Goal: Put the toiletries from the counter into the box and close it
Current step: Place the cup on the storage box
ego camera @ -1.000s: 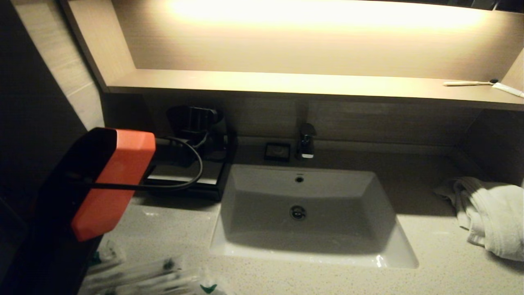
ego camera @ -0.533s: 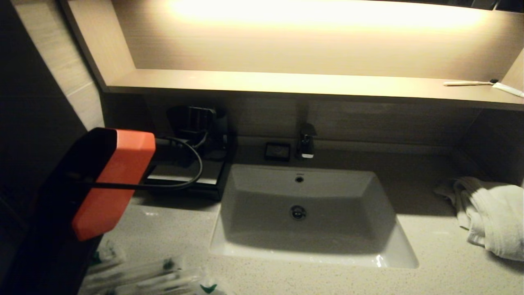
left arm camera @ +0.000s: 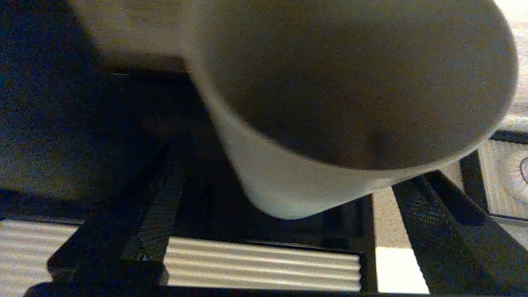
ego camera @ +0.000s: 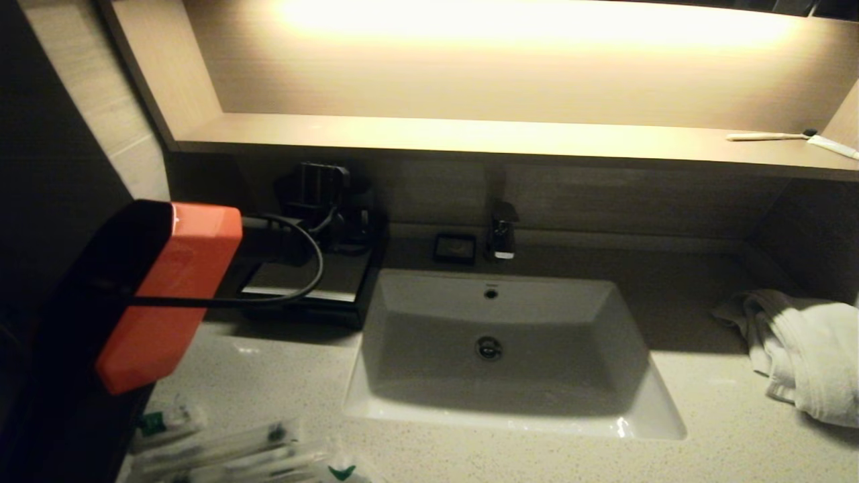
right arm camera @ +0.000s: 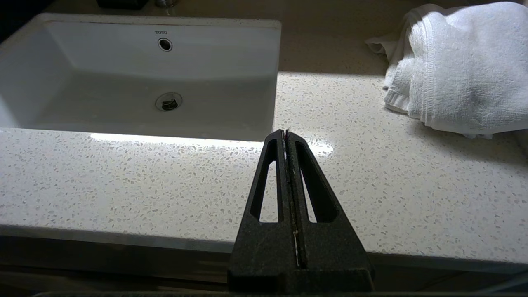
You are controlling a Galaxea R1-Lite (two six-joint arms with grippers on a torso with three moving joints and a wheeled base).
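The left tool (ego camera: 327, 201) is spread wide around a pale cup (left arm camera: 350, 82) over the black box (ego camera: 302, 280) at the back of the counter (ego camera: 671, 456). The toiletries (ego camera: 221, 451) lie at the near edge. They probably get picked up next. The right tool (right arm camera: 285, 134) is pressed together, empty

Dim scene; strip light over shelf (ego camera: 470, 137) blown out, sink (ego camera: 510, 349) shadowed, cup (left arm camera: 350, 103) close-up blurry, grainy.

lit wooden shelf (ego camera: 470, 137), dark wall panel (ego camera: 604, 201) beneath, warm glow above
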